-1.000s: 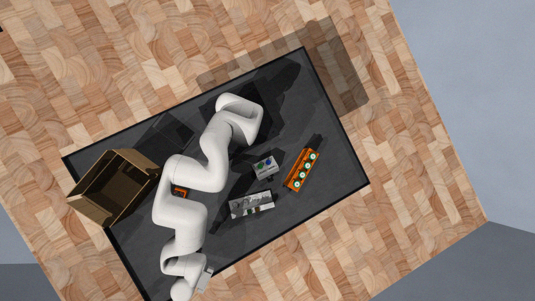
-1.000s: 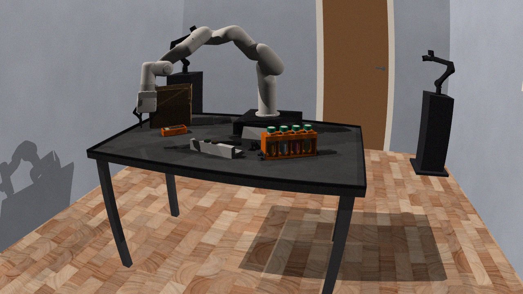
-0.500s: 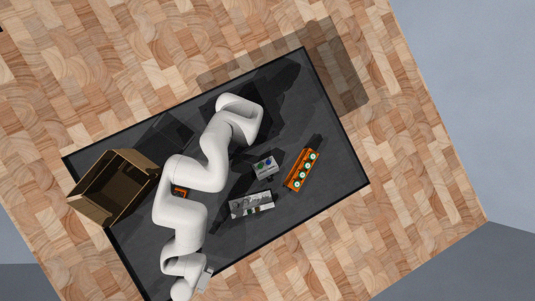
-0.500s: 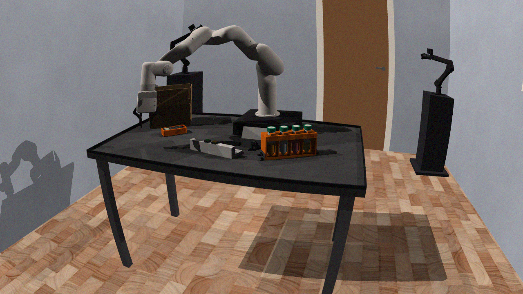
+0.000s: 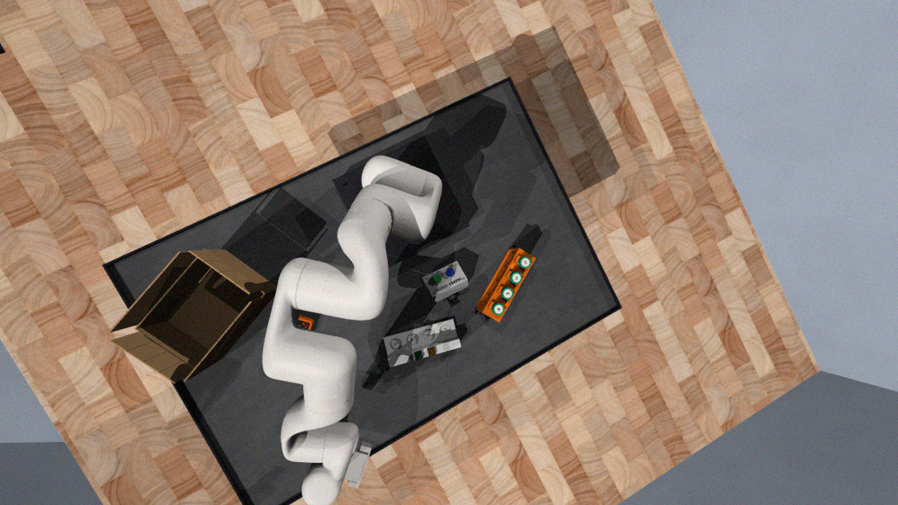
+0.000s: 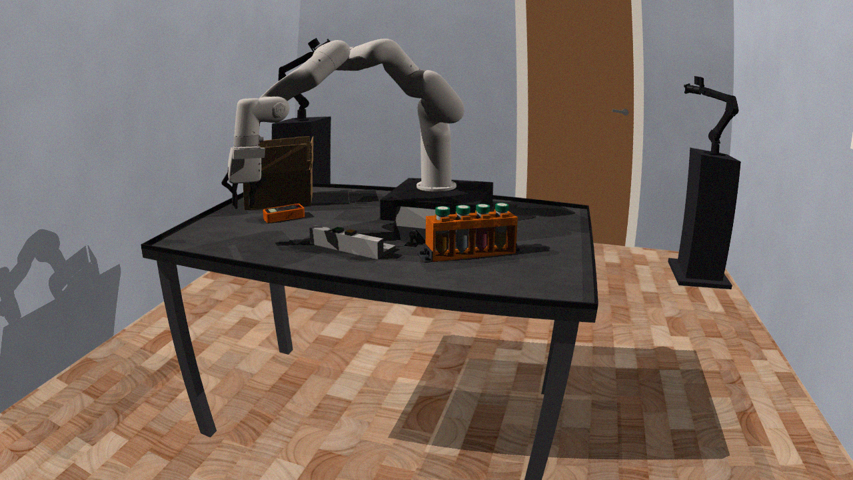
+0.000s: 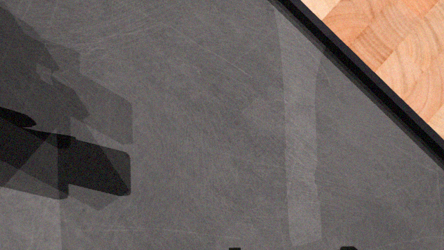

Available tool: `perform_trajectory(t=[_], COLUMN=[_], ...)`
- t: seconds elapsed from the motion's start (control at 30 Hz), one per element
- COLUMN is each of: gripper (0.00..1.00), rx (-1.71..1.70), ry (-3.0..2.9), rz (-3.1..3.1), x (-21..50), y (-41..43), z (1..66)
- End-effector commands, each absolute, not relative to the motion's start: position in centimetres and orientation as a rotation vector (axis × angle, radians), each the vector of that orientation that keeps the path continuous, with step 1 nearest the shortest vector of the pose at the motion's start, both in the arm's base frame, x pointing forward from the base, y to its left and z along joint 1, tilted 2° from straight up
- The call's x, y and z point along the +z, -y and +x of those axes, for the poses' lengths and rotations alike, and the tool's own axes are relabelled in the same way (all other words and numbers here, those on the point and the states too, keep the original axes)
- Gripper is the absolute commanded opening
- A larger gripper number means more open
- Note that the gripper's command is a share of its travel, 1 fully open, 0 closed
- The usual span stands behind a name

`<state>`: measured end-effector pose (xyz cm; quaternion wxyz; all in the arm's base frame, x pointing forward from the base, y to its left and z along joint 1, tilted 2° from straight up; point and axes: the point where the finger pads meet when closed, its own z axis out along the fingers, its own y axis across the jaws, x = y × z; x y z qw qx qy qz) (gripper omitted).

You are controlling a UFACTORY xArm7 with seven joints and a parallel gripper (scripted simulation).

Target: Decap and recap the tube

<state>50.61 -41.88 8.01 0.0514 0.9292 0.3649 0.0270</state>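
The orange decapping station (image 5: 505, 283) stands on the right part of the black table. It holds four tubes, each with a green cap on, and also shows in the exterior view (image 6: 471, 235). The white cap tray (image 5: 421, 342) lies beside it, with empty nests as far as I can tell and no lamp visibly lit. The key housing (image 5: 444, 280) has a green key and a blue key, both unlit. My gripper (image 6: 232, 194) hangs over the far table corner, well away from the station. It is part open and empty. In the wrist view only its fingertips show, above bare table.
An open cardboard box (image 5: 188, 311) stands at the table's corner close to my gripper. A small orange device (image 6: 284, 212) lies near it. The table's raised edge (image 7: 364, 76) runs close past the gripper, with wooden floor beyond. Black camera stands are behind the table.
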Motion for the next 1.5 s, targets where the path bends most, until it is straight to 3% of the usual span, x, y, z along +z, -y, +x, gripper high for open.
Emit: perform_trajectory(t=[0.0,1.47], gripper=[0.46,0.46], rx=[0.084,0.008], ry=[-1.127,-1.757], rz=[2.814,2.486], x=[8.7,10.8], y=[40.5,23.4], z=[51.4,53.3])
